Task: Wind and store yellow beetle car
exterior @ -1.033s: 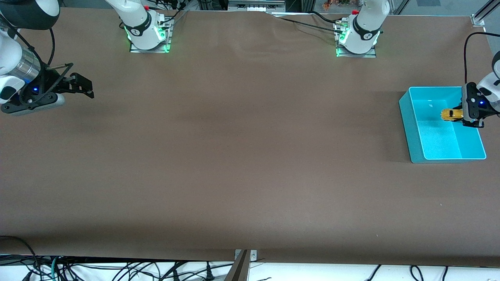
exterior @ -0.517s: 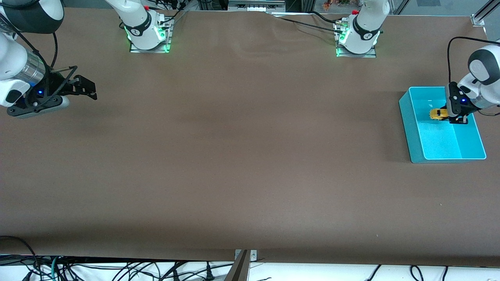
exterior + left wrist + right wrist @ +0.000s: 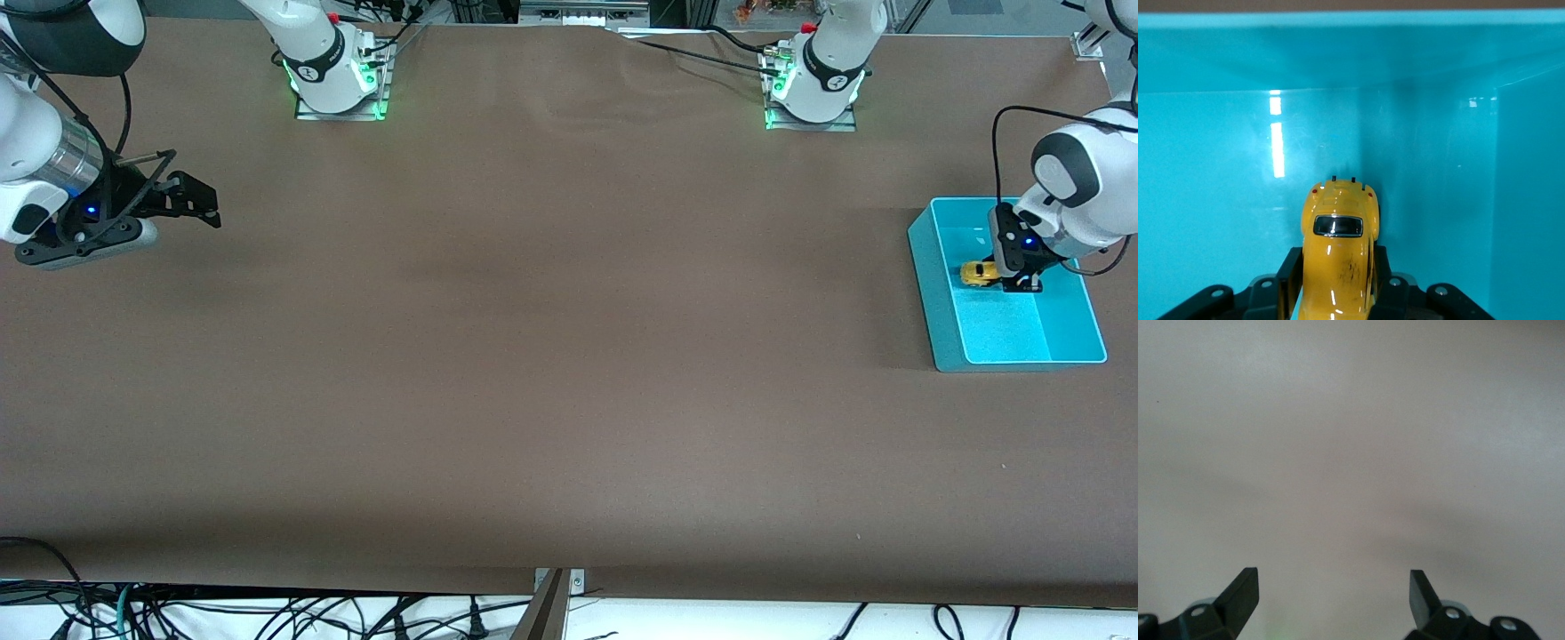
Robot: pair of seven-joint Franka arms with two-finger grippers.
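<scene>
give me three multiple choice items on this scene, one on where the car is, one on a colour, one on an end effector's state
1. Where is the yellow beetle car?
A. on the bare table by the right arm's base
B. held inside the bin
C. in the right end effector

2. What colour is the bin?
A. turquoise
B. red
C. white

3. How do the right end effector's fingers stand?
A. shut on the car
B. shut on nothing
C. open, holding nothing

Key:
1 B: the left wrist view shows the car gripped by the left end effector with the bin's walls around it.
2 A: both the front view and the left wrist view show turquoise walls.
3 C: the right wrist view shows its fingers wide apart over bare table, at the right arm's end, where that arm waits.
</scene>
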